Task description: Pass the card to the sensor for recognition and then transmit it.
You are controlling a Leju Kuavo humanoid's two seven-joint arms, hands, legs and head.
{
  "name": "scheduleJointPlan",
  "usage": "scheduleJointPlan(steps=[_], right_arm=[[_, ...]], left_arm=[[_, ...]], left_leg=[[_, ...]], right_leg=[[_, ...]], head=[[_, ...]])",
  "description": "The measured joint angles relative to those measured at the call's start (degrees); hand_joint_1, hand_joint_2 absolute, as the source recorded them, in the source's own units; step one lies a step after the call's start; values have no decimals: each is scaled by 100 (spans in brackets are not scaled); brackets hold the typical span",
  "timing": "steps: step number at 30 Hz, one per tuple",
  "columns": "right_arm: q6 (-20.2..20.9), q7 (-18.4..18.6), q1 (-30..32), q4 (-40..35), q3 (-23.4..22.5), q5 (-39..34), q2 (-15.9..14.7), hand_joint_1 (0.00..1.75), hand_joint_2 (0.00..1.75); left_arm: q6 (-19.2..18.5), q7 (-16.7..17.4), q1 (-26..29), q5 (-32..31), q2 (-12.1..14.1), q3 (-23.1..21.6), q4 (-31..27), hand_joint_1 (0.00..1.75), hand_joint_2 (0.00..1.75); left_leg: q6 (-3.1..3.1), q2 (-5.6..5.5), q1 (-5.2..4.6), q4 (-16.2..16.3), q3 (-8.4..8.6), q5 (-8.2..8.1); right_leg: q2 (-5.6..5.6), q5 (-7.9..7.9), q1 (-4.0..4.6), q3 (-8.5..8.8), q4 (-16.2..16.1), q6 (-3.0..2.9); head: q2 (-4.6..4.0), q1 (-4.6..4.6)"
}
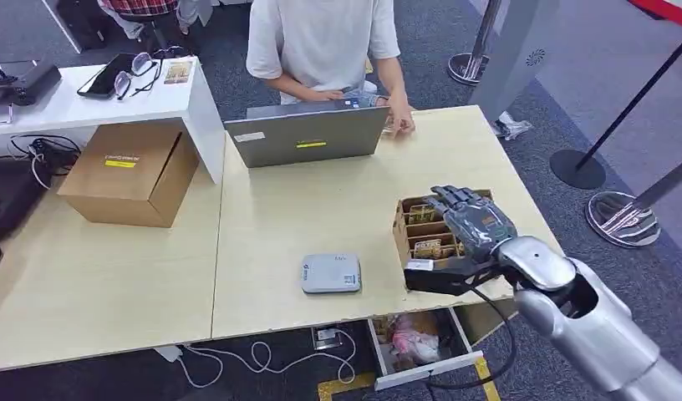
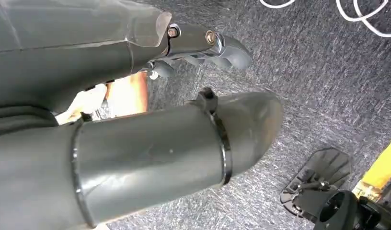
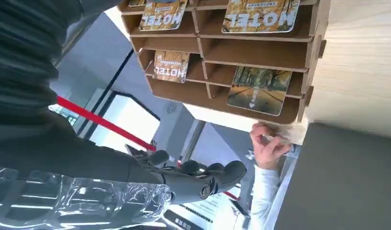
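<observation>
A brown cardboard card rack stands at the table's right side, with picture cards in its slots. In the right wrist view the rack shows cards printed HOTEL. My right hand hovers over the rack with its fingers stretched out, holding nothing. The grey flat sensor box lies on the table to the left of the rack. My left hand hangs above the carpet, fingers loosely apart, with nothing in it.
A person sits behind the table with a hand next to an open grey laptop. A cardboard box and a white shelf stand at the left. Stanchion bases stand to the right, with an open drawer below the table edge.
</observation>
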Motion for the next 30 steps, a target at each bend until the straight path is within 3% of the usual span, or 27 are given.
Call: scheduleJointPlan(steps=[12,30], right_arm=[[-9,-2,214,-234,-33,-35,-236,0,175],[68,-118,181,201,210,-35,-212,3,175]], left_arm=[[-39,24,22,-114,-4,7,-44,0,0],[-96,63,-105,-267,-66,17,-44,0,0]], left_leg=[[0,0,0,0,0,0],[0,-1,1,0,-1,0]], right_leg=[[0,0,0,0,0,0],[-3,0,0,0,1,0]], head=[[0,2],[0,2]])
